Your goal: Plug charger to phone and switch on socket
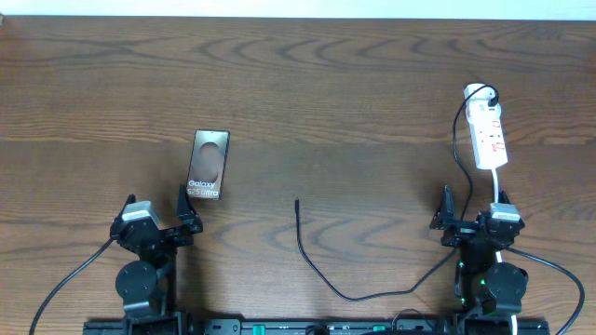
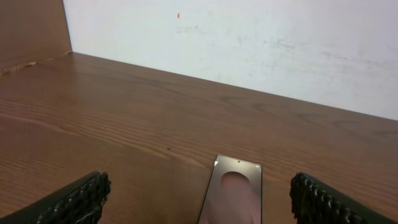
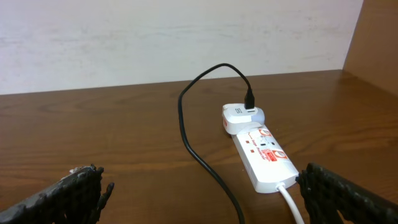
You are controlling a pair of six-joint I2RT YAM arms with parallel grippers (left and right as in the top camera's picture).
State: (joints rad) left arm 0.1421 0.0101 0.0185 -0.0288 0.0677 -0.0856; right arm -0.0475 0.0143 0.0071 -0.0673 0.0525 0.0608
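The phone [image 1: 208, 164] lies flat on the table at left, text side up; it also shows in the left wrist view [image 2: 235, 193]. My left gripper [image 1: 160, 212] is open and empty just in front of it [image 2: 199, 199]. The charger cable [image 1: 321, 275] runs from a white adapter on the socket [image 1: 488, 130] down and across the front, its plug tip [image 1: 297, 204] lying free at centre. The socket and cable [image 3: 199, 149] show in the right wrist view [image 3: 264, 157]. My right gripper [image 1: 473, 212] is open and empty in front of the socket [image 3: 202, 196].
A white cord [image 1: 497, 186] runs from the socket's near end toward the right arm base [image 1: 492, 279]. The left arm base [image 1: 140, 279] stands at the front left. A white wall [image 3: 174, 37] borders the table's far side.
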